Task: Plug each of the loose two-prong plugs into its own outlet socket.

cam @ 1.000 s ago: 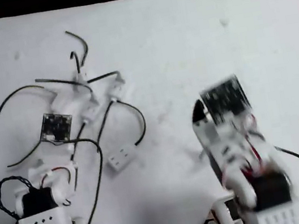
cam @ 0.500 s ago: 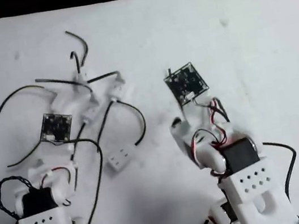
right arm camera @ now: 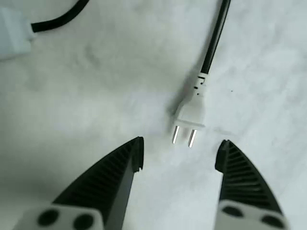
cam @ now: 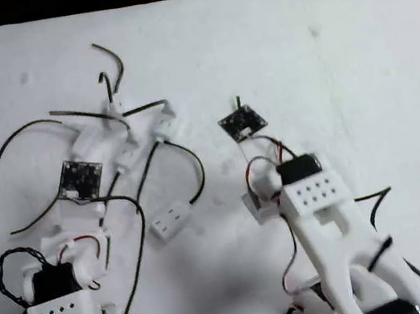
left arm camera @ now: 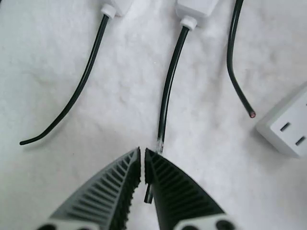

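The right pincer (right arm camera: 180,146) stands wide apart over the desk (right arm camera: 96,86). Just beyond its tips lies a white two-prong plug (right arm camera: 190,112), metal prongs toward the pincer, black cord (right arm camera: 214,38) trailing away. The left pincer (left arm camera: 142,152) has its tips pressed together.

The white desk (cam: 355,60) sits under strong, even light from overhead, bright enough that the white plastic right arm (cam: 325,218) almost melts into it. Shadows are soft. A faint grey patch lies on the desk between the two arms' bases, and a narrow dark one hugs one side of the white two-prong plug with black cord (right arm camera: 191,112) near the right hand (right arm camera: 181,143). The dark ribbed fingers (left arm camera: 172,187) of the left hand (left arm camera: 143,152) carry a dull sheen. Past the desk's far edge the room is dim.
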### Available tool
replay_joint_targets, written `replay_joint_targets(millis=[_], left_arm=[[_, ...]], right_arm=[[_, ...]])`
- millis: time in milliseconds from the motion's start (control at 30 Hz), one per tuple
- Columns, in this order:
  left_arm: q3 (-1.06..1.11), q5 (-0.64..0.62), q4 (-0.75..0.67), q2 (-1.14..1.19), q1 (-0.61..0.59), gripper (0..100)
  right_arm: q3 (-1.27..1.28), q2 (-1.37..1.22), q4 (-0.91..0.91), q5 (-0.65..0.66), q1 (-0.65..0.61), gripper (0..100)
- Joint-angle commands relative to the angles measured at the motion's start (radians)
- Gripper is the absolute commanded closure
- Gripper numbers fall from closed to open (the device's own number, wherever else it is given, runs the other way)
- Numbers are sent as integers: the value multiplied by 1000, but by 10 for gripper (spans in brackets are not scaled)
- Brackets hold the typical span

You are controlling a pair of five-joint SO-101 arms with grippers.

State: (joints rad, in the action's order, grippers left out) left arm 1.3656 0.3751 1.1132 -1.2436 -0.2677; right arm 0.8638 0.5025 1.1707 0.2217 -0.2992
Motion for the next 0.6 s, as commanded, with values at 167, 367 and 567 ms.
replay_joint_targets(millis=[167, 367, 567], left_arm=[[-3, 12, -21, -15, 4, 954], [-3, 14, -21, -15, 4, 954], [-3, 14, -21, -15, 4, 954]], right_arm=[[-195, -271, -16, 12, 22, 765], [-305, -380, -15, 12, 68, 765], [-350, -429, -12, 26, 131, 765]])
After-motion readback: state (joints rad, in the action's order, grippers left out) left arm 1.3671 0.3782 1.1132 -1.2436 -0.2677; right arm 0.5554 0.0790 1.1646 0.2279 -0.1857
